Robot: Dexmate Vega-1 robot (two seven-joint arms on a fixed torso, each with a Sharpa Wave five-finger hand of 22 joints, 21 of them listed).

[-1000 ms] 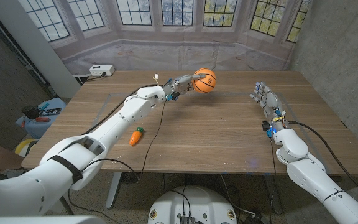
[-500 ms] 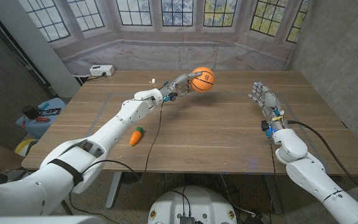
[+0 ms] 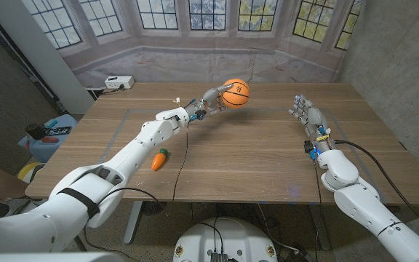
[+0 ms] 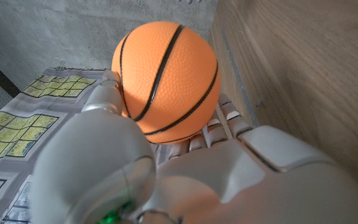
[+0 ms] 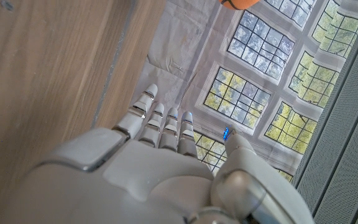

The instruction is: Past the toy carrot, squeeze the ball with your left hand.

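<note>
Left hand [image 3: 211,97] has the ball [image 3: 236,92] in its grasp, held off the bench [image 3: 253,160] over the far middle of the board, roughly 12 o'clock from the robot. In the left wrist view the ball [image 4: 165,81] sits against the palm side of the hand [image 4: 166,168], fingers [image 4: 225,121] running under it and the thumb along its other side. No visible dent in the ball's surface, so whether pressure is being applied cannot be told.

Toy carrot [image 3: 158,159] lies on the bench at about 7 o'clock from the ball, well apart from it and nearer the robot, beside the left forearm. The ball is thus beyond the carrot, as the task specifies.

Progress, as a judgement: reach and grasp look done; the squeeze is either under way or the one step left. Release afterwards is not asked for.

Right hand [image 3: 308,114] is at about 3 o'clock from the ball, well apart, over the right side of the bench. Fingers straight and apart, nothing in it; the right wrist view confirms this for the hand [image 5: 160,162].
</note>
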